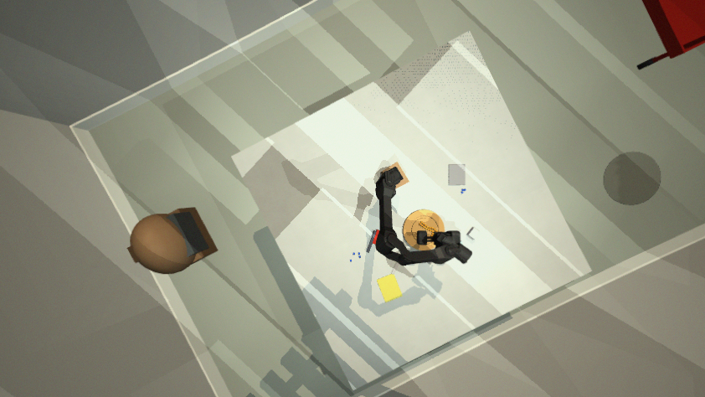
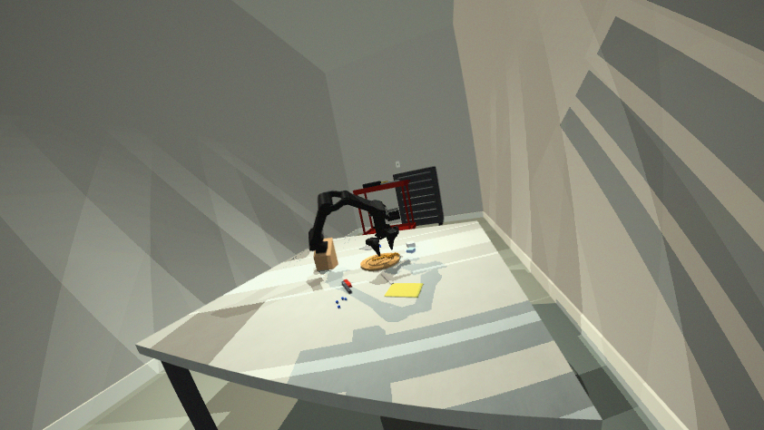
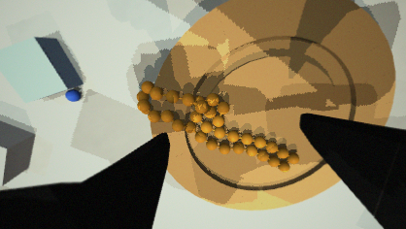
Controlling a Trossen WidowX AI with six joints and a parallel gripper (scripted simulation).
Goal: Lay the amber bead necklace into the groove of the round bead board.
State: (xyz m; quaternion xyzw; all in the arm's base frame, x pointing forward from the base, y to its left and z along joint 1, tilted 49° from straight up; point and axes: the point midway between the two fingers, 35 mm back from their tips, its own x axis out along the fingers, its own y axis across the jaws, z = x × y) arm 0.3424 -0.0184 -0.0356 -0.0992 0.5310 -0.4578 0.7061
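Observation:
The amber bead necklace (image 3: 219,132) (image 1: 426,226) lies as a narrow, doubled strand on the round bead board (image 3: 262,200) (image 1: 408,231) (image 2: 368,266). In the wrist view it crosses the left side of the dark ring groove. Its left end reaches past the board's rim, its right end lies inside the ring, and its middle is bunched. Most of the groove has no beads in it. My gripper (image 3: 232,129) (image 2: 385,251) is wide open and empty above the board, with the strand between and beyond its fingertips in the wrist view. The arm partly hides the board in the top view.
A pale block (image 3: 31,68) with a blue bead (image 3: 73,95) beside it and a grey block (image 3: 15,141) lie left of the board in the wrist view. A yellow pad (image 1: 389,287) (image 2: 404,289), a red and dark tool (image 2: 347,286) and a grey square (image 1: 456,174) lie on the table.

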